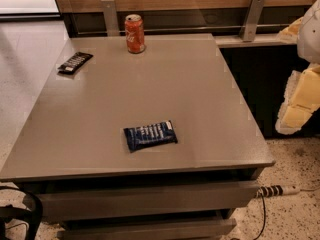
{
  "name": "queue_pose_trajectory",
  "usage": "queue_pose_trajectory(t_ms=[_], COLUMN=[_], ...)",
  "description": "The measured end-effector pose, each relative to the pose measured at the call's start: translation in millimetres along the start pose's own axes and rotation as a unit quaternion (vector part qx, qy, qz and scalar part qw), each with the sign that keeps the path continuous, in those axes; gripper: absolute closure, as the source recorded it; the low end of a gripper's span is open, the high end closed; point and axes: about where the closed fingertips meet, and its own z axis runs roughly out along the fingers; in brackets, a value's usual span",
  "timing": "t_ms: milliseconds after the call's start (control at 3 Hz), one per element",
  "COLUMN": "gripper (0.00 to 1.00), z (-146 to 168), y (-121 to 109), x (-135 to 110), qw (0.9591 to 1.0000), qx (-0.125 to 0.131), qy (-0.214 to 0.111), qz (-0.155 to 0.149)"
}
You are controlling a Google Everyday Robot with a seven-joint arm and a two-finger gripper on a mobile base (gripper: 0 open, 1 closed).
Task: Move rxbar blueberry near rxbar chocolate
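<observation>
The rxbar blueberry (150, 135) lies flat on the grey counter (210, 104), in the near half and slightly left of the middle, not far from the front edge. Its dark blue wrapper faces up with the white lettering showing, and its long side runs roughly across the view, the right end tipped a little toward the back. Nothing touches it.

The rxbar chocolate (75, 62) lies flat near the counter's far left corner, close to the left edge, its black wrapper turned at a diagonal. The two bars are well apart, with a wide stretch of bare counter between them. A red Coca-Cola can (134, 33) stands upright at the back edge of the counter, to the right of the chocolate bar and clear of it.

The gripper (296, 108) appears at the right border of the view as a pale white and yellow shape, off past the counter's right edge and in front of a dark cabinet. It is well away from both bars and holds nothing that can be seen; it is spread wide open.

Below the counter top are two drawer fronts (150, 200). A white power strip (276, 190) lies on the speckled floor (292, 219) at the lower right.
</observation>
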Motion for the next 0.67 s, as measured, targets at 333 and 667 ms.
queue_pose_trajectory(t_ms=[333,667], gripper=[0.0,0.0], z=[0,12], y=[0,-5], x=[0,-11], qw=[1.0,0.9984], qx=[0.0,-0.007], qy=[0.0,-0.056], qz=[0.0,-0.008])
